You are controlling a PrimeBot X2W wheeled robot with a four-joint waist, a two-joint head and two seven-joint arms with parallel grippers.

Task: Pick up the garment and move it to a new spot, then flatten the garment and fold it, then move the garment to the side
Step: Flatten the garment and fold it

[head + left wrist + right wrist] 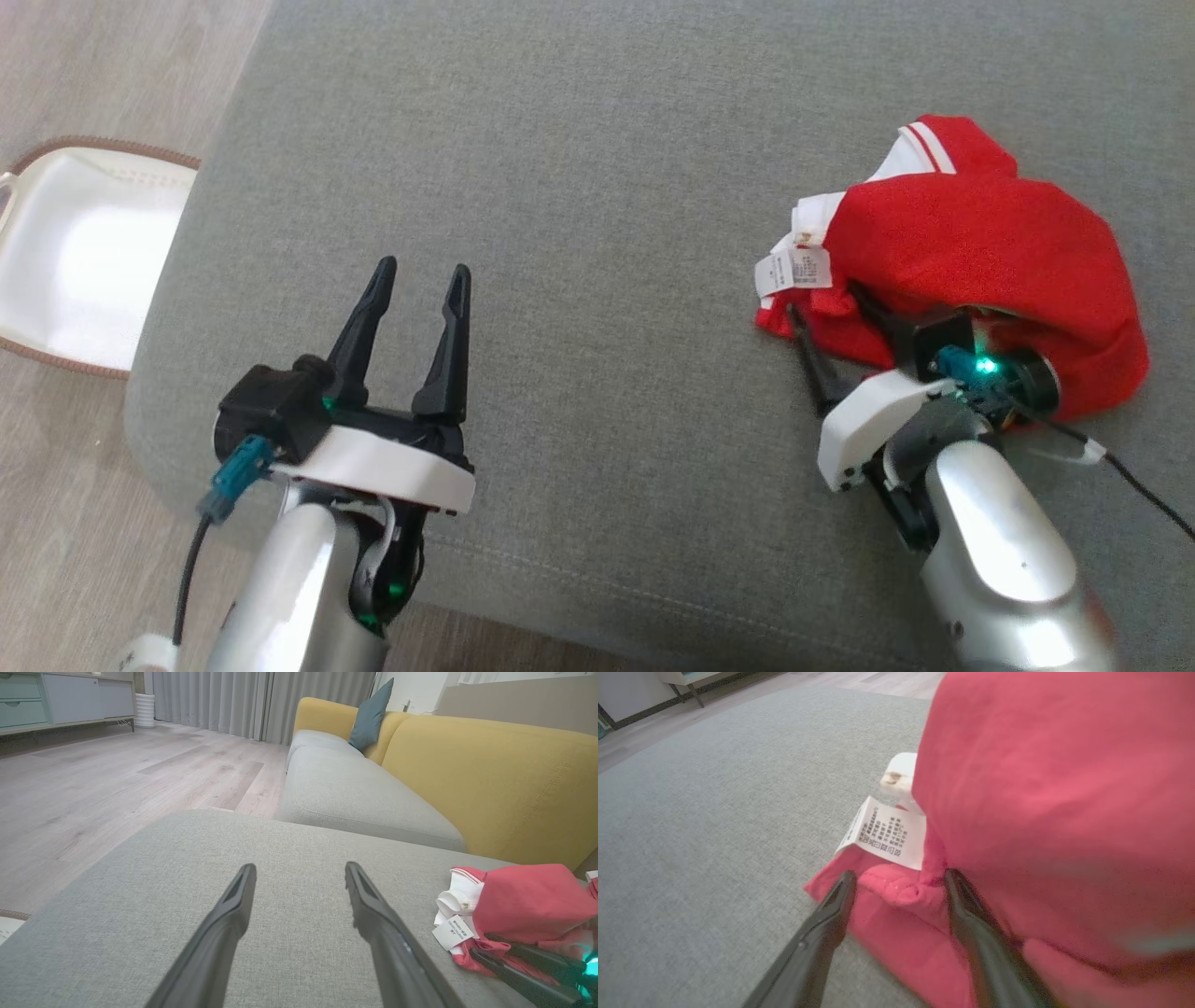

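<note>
Right claw: jaws spread wide, not clamped. The two dark fingers lie low against the grey cushion and straddle the near-left edge of the garment. In the right wrist view, a small fold of red fabric lies between the fingertips of the right claw; the right finger touches the cloth, and the left finger lies at the hem, where fabric meets cushion.

Left claw: jaws fully apart, empty. It sits over bare cushion at the near left, well apart from the garment, fingers pointing away from the robot. The left wrist view shows the same spread of the left claw above the grey fabric.

Garment: red, with white striped trim, bunched in a rounded heap on the right side of the cushion. A white care label with printed text hangs from its left edge, just beyond the right claw's fingertips.

Surroundings: a white bag with brown edging sits on the wood floor to the left of the cushion. A yellow sofa with grey seat pads and a teal pillow lies beyond the cushion.
</note>
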